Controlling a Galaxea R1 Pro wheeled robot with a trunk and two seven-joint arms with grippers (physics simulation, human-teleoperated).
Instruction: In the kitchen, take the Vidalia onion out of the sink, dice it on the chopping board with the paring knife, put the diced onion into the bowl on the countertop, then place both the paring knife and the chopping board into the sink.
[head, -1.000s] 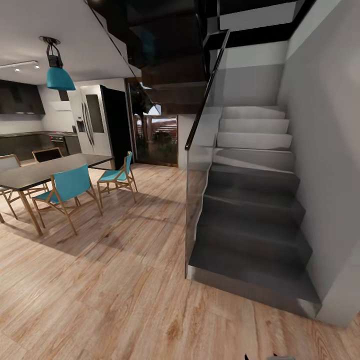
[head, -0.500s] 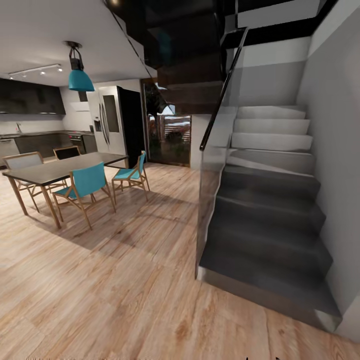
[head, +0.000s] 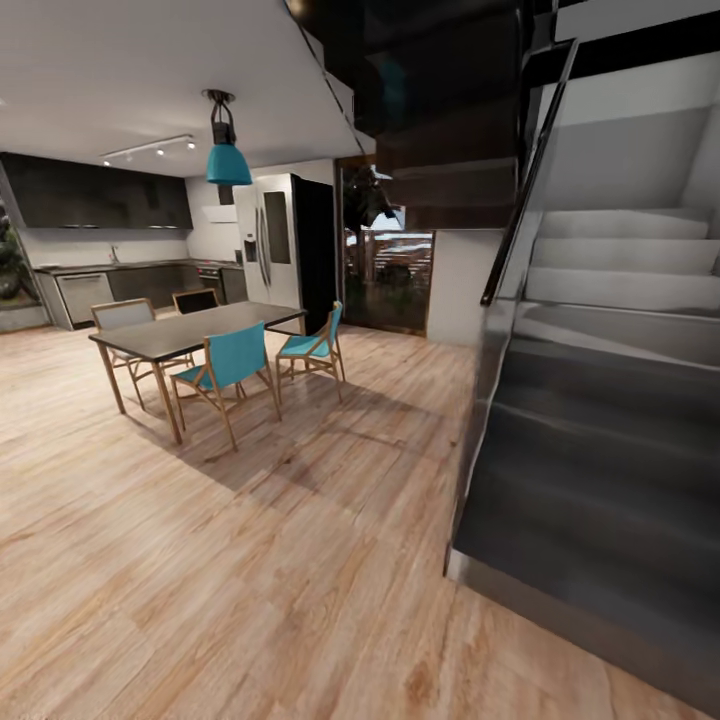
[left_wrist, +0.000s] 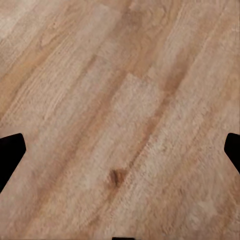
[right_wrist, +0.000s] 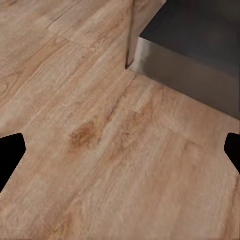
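Both grippers, left gripper (left_wrist: 120, 150) and right gripper (right_wrist: 120, 150), hung spread and empty over the wooden floor (head: 250, 580), far from the kitchen worktop (head: 110, 267), presumably in transit.

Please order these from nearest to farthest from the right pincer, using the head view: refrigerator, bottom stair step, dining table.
1. Bottom stair step, on the right, just ahead of the right pincer.
2. Dining table, left of centre, mid-room.
3. Refrigerator, behind the table, by the back wall.
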